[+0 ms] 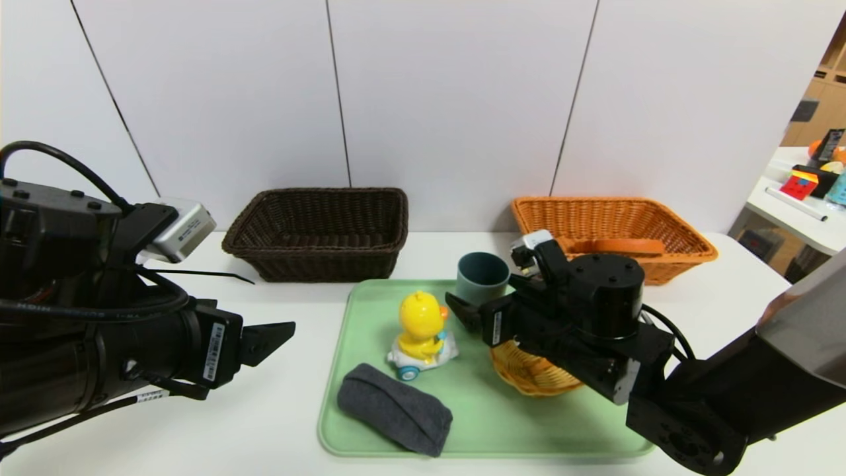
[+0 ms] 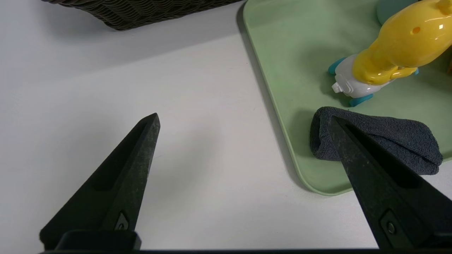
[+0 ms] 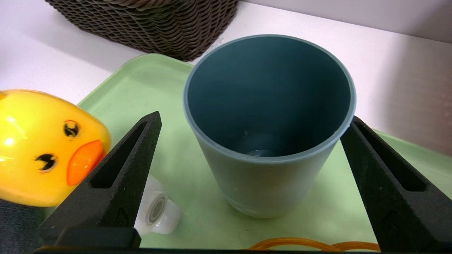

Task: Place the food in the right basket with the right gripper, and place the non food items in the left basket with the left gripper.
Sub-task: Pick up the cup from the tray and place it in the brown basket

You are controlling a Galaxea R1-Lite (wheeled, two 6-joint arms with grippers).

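While the right claw (image 1: 481, 305) gapes around the cup (image 1: 482, 276) at centre, the left claw (image 1: 268, 340) hovers wide open at lower left.

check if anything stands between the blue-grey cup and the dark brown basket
Nothing visible stands between the blue-grey cup and the dark brown wicker basket; the yellow duck toy sits nearer the robot, off that path.

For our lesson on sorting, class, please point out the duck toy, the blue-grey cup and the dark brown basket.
Duck toy (image 1: 421, 318): head view, on its yellow head.
Blue-grey cup (image 3: 268, 183): right wrist view, on its outer wall.
Dark brown basket (image 1: 324, 263): head view, on its front wall.
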